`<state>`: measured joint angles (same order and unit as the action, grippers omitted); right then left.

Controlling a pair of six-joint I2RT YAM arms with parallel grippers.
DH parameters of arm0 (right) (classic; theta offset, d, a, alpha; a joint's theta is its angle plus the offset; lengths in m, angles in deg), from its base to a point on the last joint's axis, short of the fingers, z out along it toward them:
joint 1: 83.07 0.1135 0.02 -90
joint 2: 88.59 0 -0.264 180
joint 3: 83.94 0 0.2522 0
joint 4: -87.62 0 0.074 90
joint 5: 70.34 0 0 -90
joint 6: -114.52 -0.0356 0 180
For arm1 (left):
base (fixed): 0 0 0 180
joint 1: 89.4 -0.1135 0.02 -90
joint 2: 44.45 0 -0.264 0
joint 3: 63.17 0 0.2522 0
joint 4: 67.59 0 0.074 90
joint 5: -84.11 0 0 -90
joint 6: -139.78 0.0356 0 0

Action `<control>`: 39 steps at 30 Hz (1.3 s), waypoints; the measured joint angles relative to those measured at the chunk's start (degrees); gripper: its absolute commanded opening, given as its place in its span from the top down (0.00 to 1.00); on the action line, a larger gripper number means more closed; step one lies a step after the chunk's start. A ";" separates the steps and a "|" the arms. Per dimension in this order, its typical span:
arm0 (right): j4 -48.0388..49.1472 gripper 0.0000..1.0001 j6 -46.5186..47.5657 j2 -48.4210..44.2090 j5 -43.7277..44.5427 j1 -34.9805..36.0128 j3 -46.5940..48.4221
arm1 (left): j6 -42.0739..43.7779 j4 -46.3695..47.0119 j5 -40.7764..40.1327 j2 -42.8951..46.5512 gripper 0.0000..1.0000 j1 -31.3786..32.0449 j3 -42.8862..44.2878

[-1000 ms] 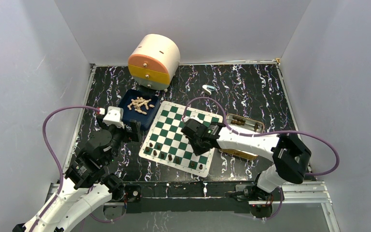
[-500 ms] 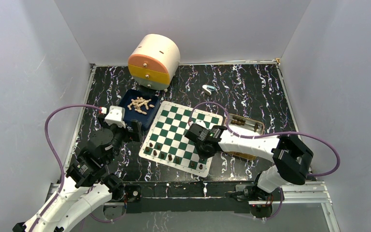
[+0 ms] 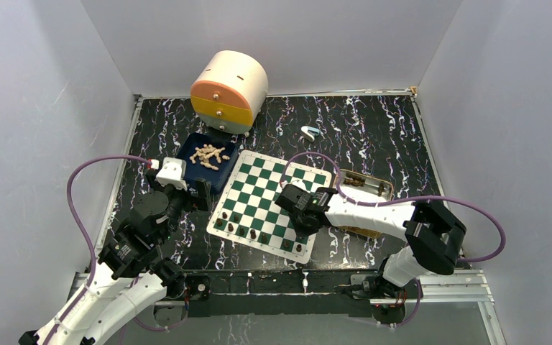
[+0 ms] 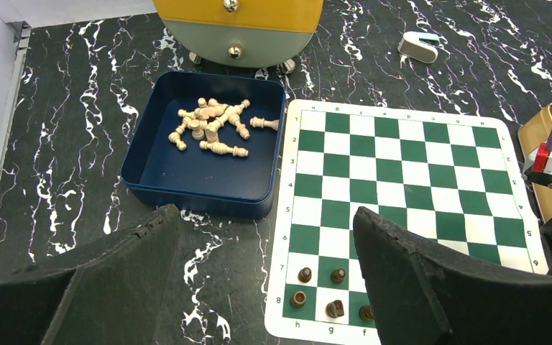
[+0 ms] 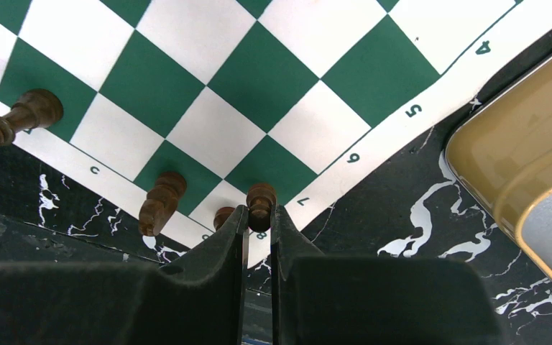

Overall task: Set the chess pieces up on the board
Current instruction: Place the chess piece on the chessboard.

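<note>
The green-and-white board (image 3: 273,180) lies mid-table, with several dark brown pieces (image 3: 253,233) along its near rows. My right gripper (image 3: 303,219) is over the board's near right corner, shut on a dark brown pawn (image 5: 261,202); its fingertips (image 5: 238,224) pinch the pawn's sides. Two more dark pieces (image 5: 159,203) stand just left of it. My left gripper (image 3: 200,194) is open and empty beside the board's left edge, its jaws wide apart (image 4: 266,287). Pale pieces (image 4: 212,129) lie heaped in a blue tray (image 4: 194,198).
A gold tin (image 3: 374,230) with dark pieces lies right of the board, close to my right arm. A round drawer cabinet (image 3: 228,91) stands at the back behind the blue tray (image 3: 224,178). A small white-and-blue object (image 3: 309,132) lies behind the board.
My right gripper has moved right and nearer, toward the board's near right corner, with the pawn in it. The left arm has barely moved.
</note>
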<state>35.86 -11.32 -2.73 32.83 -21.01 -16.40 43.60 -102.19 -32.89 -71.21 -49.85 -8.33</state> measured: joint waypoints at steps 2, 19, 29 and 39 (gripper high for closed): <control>0.48 0.81 0.02 0.02 -0.17 0.00 0.00 | -0.02 0.00 0.00 0.00 0.12 0.00 0.00; 2.14 0.77 0.13 0.92 -0.70 0.00 -1.49 | -0.22 0.02 0.48 0.00 0.12 0.00 0.00; 2.10 0.69 0.20 1.51 -0.70 0.00 -1.49 | -0.28 -0.02 0.50 0.00 0.12 0.00 -0.02; -0.28 0.68 0.20 1.16 0.13 0.00 0.94 | -0.28 -0.15 0.52 0.02 0.12 0.00 -0.02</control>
<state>35.57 -11.12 -1.57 32.96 -21.01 -15.46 43.32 -102.34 -32.37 -71.19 -49.85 -8.35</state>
